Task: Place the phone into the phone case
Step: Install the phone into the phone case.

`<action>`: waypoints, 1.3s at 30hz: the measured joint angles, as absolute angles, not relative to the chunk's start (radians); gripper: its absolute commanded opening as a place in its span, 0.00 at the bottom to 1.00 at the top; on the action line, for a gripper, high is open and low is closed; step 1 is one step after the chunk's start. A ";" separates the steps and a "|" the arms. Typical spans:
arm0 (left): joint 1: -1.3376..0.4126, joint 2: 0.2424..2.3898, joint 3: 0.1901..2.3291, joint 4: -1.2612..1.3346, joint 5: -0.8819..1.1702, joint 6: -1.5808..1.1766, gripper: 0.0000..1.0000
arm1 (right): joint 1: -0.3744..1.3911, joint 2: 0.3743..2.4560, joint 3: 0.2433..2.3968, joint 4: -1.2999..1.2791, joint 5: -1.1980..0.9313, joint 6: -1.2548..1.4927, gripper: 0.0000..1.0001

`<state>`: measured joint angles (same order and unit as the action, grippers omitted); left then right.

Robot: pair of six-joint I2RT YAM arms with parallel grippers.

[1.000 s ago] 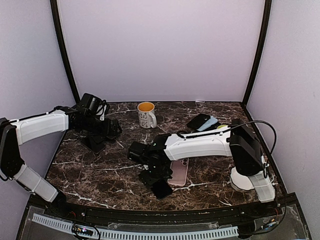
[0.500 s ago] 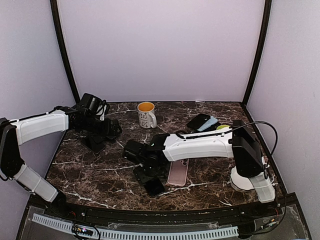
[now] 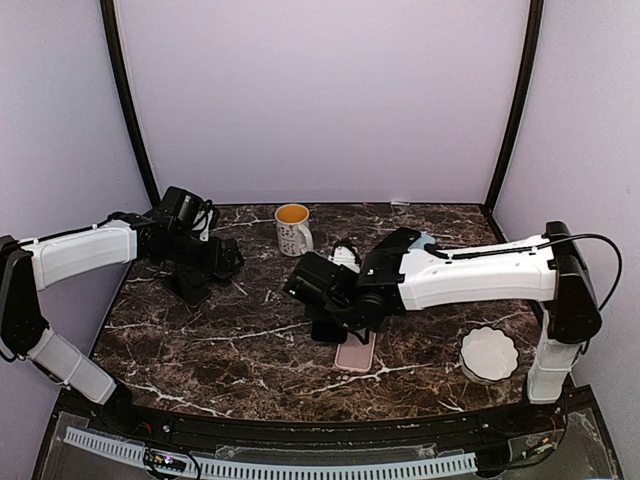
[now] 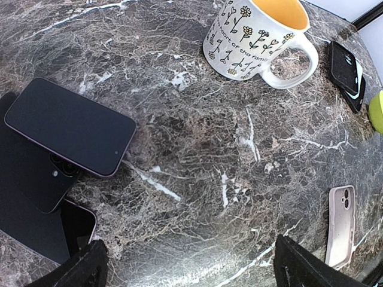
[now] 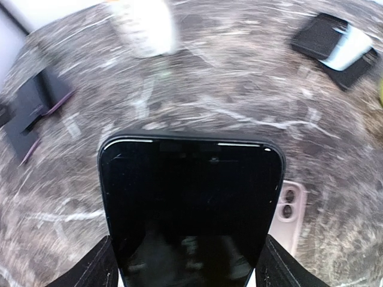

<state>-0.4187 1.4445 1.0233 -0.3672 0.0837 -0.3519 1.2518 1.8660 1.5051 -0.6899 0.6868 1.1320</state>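
My right gripper [image 5: 188,264] is shut on a black phone [image 5: 190,203], one finger on each long edge, screen facing the wrist camera. Beneath and just right of it the pale pink phone case [image 5: 291,216] lies flat on the marble, camera cut-out toward the back. From above, my right gripper [image 3: 335,322] hovers over the far end of the pink case [image 3: 356,353]. My left gripper [image 4: 191,266] stands open over bare marble at the left [image 3: 195,280]; the pink case [image 4: 342,225] shows far to its right.
A flowered mug [image 3: 293,228] stands at the back centre. A dark purple phone [image 4: 69,125] rests on black cases [image 4: 30,179] at the left. Another black case with a light blue phone [image 3: 405,243] lies back right. A white dish [image 3: 489,352] sits front right.
The right gripper lifted the black phone from near the table's front edge and carried it back and right, over the pink case. The left arm stayed still.
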 measured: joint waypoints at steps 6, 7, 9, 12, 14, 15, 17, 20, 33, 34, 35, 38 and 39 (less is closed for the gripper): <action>-0.419 1.444 1.020 -0.367 0.085 -0.352 0.99 | 1.224 1.880 1.444 -0.764 0.736 1.256 0.25; -0.419 1.444 1.019 -0.367 0.085 -0.352 0.99 | 1.221 1.885 1.444 -0.770 0.741 1.268 0.24; -0.419 1.445 1.018 -0.367 0.084 -0.352 0.99 | 1.216 1.900 1.444 -0.781 0.748 1.286 0.22; -0.419 1.444 1.018 -0.367 0.084 -0.352 0.99 | 1.214 1.925 1.444 -0.793 0.748 1.300 0.20; -0.419 1.444 1.018 -0.367 0.085 -0.352 0.99 | 1.213 1.937 1.444 -0.796 0.743 1.305 0.19; -0.419 1.444 1.018 -0.367 0.085 -0.352 0.99 | 1.213 1.942 1.444 -0.798 0.739 1.308 0.19; -0.419 1.445 1.018 -0.367 0.085 -0.352 0.99 | 1.212 1.947 1.440 -0.799 0.732 1.314 0.18; -0.419 1.445 1.018 -0.367 0.086 -0.352 0.99 | 1.211 1.948 1.428 -0.801 0.722 1.315 0.18; -0.419 1.445 1.018 -0.367 0.086 -0.352 0.99 | 1.210 1.947 1.345 -0.766 0.669 1.320 0.18; -0.419 1.445 1.018 -0.367 0.086 -0.352 0.99 | 1.210 1.947 1.343 -0.763 0.665 1.318 0.18; -0.419 1.445 1.018 -0.367 0.086 -0.352 0.99 | 1.209 1.947 1.342 -0.760 0.660 1.316 0.18; -0.419 1.445 1.018 -0.367 0.086 -0.352 0.99 | 1.205 1.947 1.336 -0.748 0.641 1.309 0.18; -0.419 1.445 1.018 -0.367 0.086 -0.352 0.99 | 1.203 1.946 1.332 -0.743 0.631 1.306 0.18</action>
